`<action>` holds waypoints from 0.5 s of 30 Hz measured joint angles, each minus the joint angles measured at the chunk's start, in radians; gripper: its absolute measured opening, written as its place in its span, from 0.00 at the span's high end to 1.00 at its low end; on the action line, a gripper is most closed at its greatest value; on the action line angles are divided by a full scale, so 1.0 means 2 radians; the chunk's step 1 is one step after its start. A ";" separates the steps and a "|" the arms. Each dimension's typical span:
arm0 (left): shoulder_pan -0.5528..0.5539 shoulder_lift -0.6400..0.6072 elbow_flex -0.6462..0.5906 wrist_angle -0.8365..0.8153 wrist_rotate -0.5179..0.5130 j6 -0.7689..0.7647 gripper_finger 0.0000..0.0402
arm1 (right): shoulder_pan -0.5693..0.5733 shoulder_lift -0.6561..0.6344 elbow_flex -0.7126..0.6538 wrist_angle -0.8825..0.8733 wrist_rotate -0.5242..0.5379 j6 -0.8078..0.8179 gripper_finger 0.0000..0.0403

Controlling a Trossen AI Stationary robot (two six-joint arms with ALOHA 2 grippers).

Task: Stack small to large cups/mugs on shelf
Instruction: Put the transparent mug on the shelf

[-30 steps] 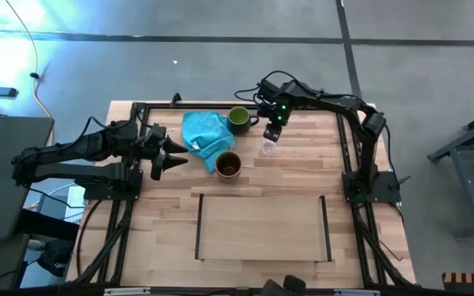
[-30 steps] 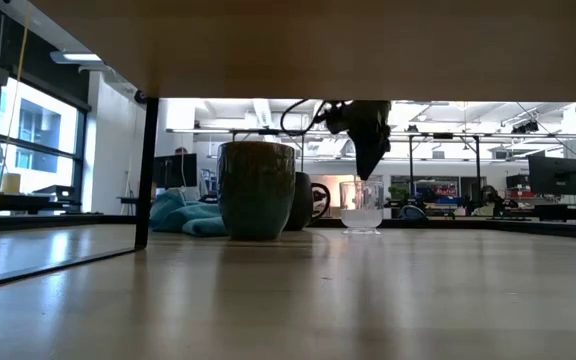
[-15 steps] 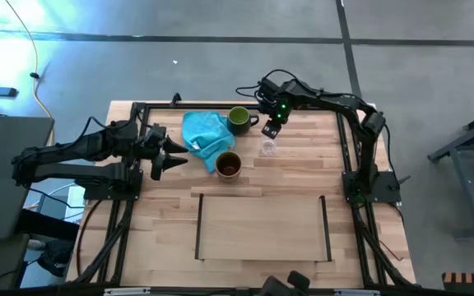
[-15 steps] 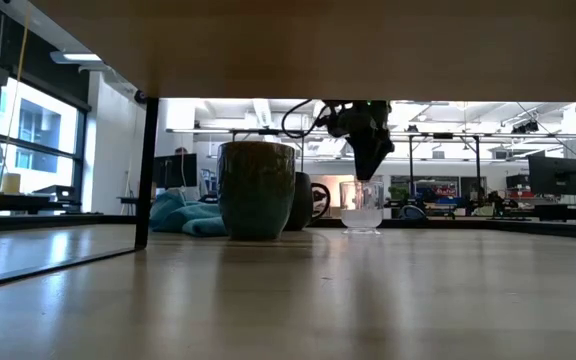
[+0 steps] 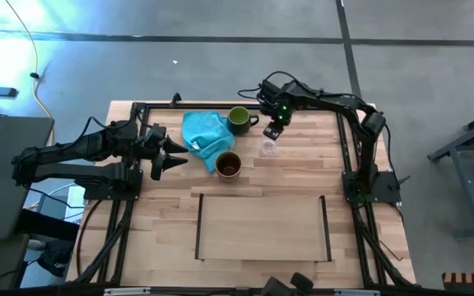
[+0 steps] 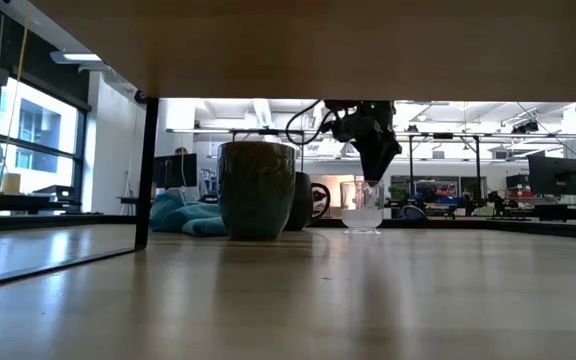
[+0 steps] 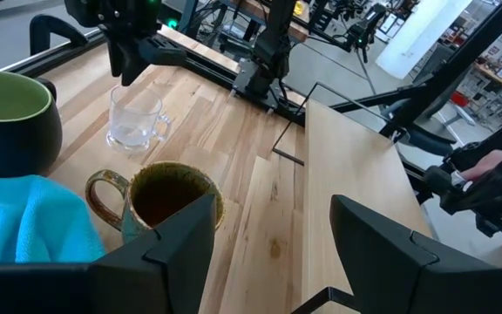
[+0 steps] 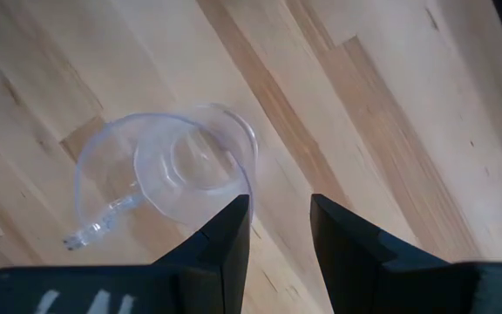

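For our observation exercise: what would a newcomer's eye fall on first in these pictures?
Probably the turquoise cloth at the table's far side, with the green mug and brown mug beside it. Next, the right gripper, open, poised just above the clear glass cup. The shelf lies bare nearer the front.

- Right gripper (image 6: 372, 180) just above glass cup (image 6: 361, 208), tips at rim.
- Brown mug (image 6: 256, 188) nearest, green mug (image 6: 301, 201) partly behind it.
- Turquoise cloth (image 6: 185, 216) further back on surface (image 6: 288, 290).

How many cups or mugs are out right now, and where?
3, all on the tabletop: green mug right of the turquoise cloth, brown mug before it, clear glass cup under the right gripper.
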 joint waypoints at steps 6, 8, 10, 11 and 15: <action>0.000 0.000 0.000 0.000 0.000 0.000 0.46 | 0.000 0.000 -0.007 0.003 0.000 0.000 0.72; 0.000 0.000 0.000 0.000 0.000 0.000 0.46 | 0.000 0.000 -0.007 0.006 0.000 0.000 0.72; 0.000 0.000 0.000 0.000 -0.003 0.000 0.46 | 0.000 0.000 -0.007 0.006 -0.006 0.000 0.72; 0.000 0.000 0.000 0.000 -0.006 0.000 0.46 | 0.000 0.000 -0.007 0.007 -0.009 0.001 0.72; 0.000 0.000 0.000 0.000 -0.010 0.001 0.46 | 0.004 0.000 -0.007 0.017 -0.014 0.004 0.72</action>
